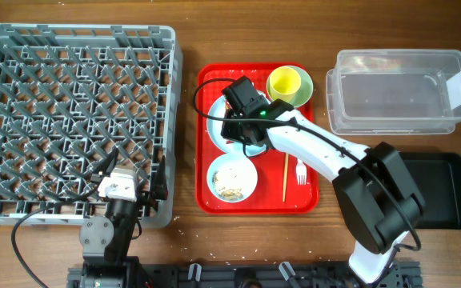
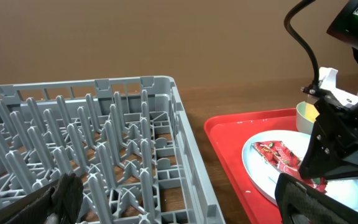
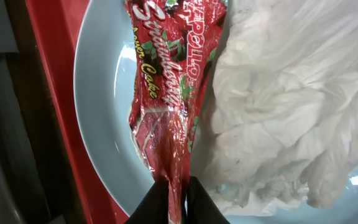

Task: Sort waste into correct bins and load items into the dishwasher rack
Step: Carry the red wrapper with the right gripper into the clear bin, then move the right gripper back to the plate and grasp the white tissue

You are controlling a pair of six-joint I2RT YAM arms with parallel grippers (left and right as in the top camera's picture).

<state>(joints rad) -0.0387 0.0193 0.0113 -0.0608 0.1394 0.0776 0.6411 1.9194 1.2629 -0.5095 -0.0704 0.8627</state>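
The right arm (image 1: 326,152) reaches from the bench's near edge, bent at the elbow, across the red serving tray (image 1: 210,200) to its upper left part. There the right gripper (image 3: 176,194) points down with its tips pressed together, pinching the lower end of the snack wrapper (image 3: 166,93). The wrapper lies on the plate (image 3: 101,93) with the crumpled napkin (image 3: 278,112) touching it. The left arm (image 1: 106,232) stands folded left of the red tray, and the left gripper (image 2: 179,196) is spread wide over the rack's near corner. On the red tray are one plate, one bowl (image 1: 232,178) holding food scraps (image 1: 230,189), one cup (image 1: 289,83), chopsticks (image 1: 286,178) lying together as one thin line, and one fork. There is one rack (image 1: 78,112) left of the tray, with only a narrow strip of bench (image 1: 189,144) between. To the tray's right are two bins, the clear tub (image 1: 398,90) and the black tray (image 1: 442,192), each apart from it.
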